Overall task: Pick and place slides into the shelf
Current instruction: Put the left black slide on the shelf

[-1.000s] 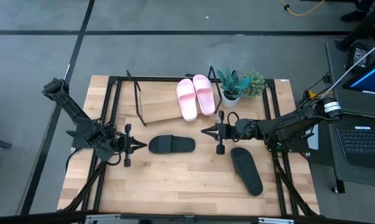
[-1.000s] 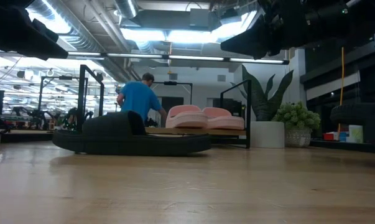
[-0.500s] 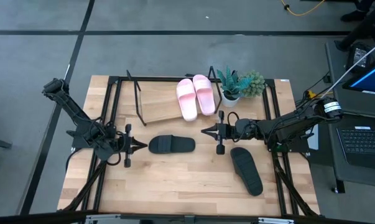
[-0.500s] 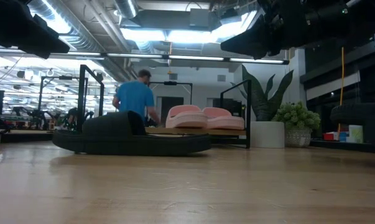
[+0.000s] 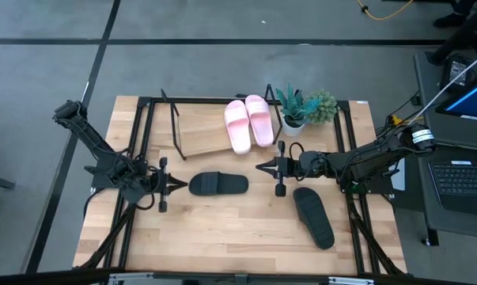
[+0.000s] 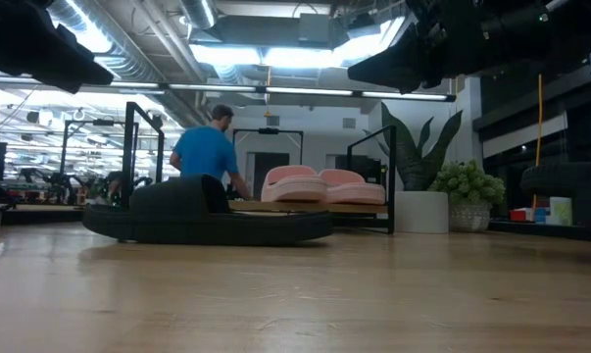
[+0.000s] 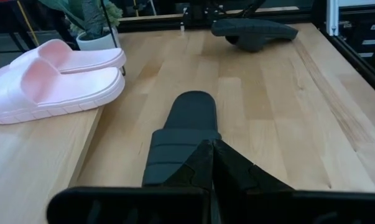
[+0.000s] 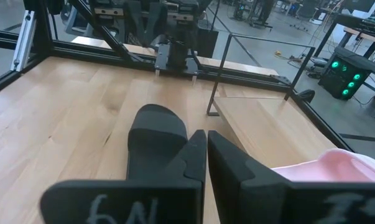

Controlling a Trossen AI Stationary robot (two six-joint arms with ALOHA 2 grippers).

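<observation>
Two light pink slides (image 5: 250, 123) lie side by side on the right end of the tilted wooden shelf (image 5: 202, 131), soles on the board. One black slide (image 5: 218, 184) lies flat on the tabletop in front of the shelf, and a second black slide (image 5: 313, 215) lies near the right edge. My left gripper (image 5: 181, 184) is shut, pointing at the first black slide's left end (image 7: 187, 121) from just short of it. My right gripper (image 5: 259, 167) is shut, hovering right of that slide (image 8: 153, 134).
Two potted plants (image 5: 305, 107) stand right of the shelf, behind my right gripper. The shelf's black wire frame (image 5: 175, 119) rises at its left end, and black rails (image 5: 139, 142) border the tabletop. A person in a blue shirt (image 6: 205, 157) is in the room beyond.
The slides and both grippers keep their places in the high view. In the low view the person in the blue shirt has stepped toward the left behind the table.
</observation>
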